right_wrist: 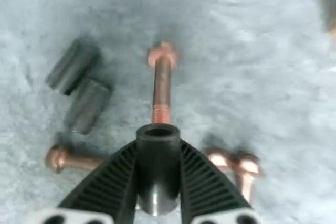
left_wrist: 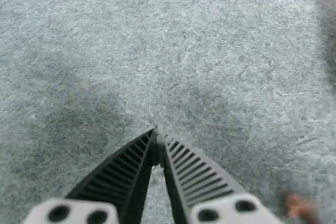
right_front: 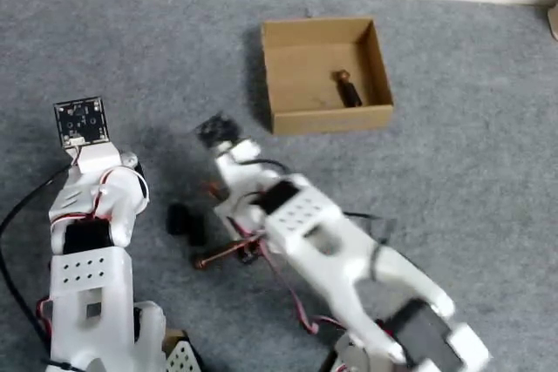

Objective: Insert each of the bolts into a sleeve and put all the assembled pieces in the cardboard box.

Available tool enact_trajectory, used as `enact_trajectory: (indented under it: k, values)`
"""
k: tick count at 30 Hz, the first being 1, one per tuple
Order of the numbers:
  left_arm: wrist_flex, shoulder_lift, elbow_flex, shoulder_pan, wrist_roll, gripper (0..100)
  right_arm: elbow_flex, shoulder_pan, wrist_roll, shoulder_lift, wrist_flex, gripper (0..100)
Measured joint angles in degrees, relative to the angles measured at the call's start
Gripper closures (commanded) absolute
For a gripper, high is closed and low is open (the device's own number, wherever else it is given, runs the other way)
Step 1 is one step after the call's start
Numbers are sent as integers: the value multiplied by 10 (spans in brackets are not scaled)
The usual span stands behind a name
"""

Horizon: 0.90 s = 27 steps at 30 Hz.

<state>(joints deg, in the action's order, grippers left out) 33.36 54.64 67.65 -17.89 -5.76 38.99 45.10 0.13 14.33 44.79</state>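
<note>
**One piece boxed, the next sleeve in the claw**

The sleeve (right_wrist: 157, 182) in hand is a black tube clamped between the fingers of the right claw (right_wrist: 158, 149), its open mouth facing a copper bolt (right_wrist: 161, 85). That bolt lies on the grey counter (left_wrist: 157, 51) in line with the sleeve, threaded end nearest the mouth and head away. From here it looks not yet entered.

Around it, two loose sleeves (right_wrist: 73, 66) (right_wrist: 88, 106) lie side by side to one side of the bolt. A second bolt (right_wrist: 68, 159) lies close beside the claw, and a pair of bolts (right_wrist: 223, 160) (right_wrist: 247, 174) on its other side.

Further off, the cardboard box (right_front: 327, 119) holds one assembled piece (right_front: 347, 89) near its front right corner.

The left claw (left_wrist: 156, 132) has its fingers pressed together on nothing, above bare counter.

By my reckoning the job is early: one piece done, four bolts loose, three sleeves to be seen, and every mating and boxing of those left to do.
</note>
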Motion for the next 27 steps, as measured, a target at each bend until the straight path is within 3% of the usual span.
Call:
enact_trajectory:
  k: [7, 19, 27]
  values:
    - [0, 0, 0, 0, 0, 989, 68, -42, 0, 138, 0, 993]
    - [0, 0, 0, 0, 0, 989, 77, -62, 26, 130, 0, 993]
    - [0, 0, 0, 12, 0, 989, 149, -191, 91, 121, 11, 993]
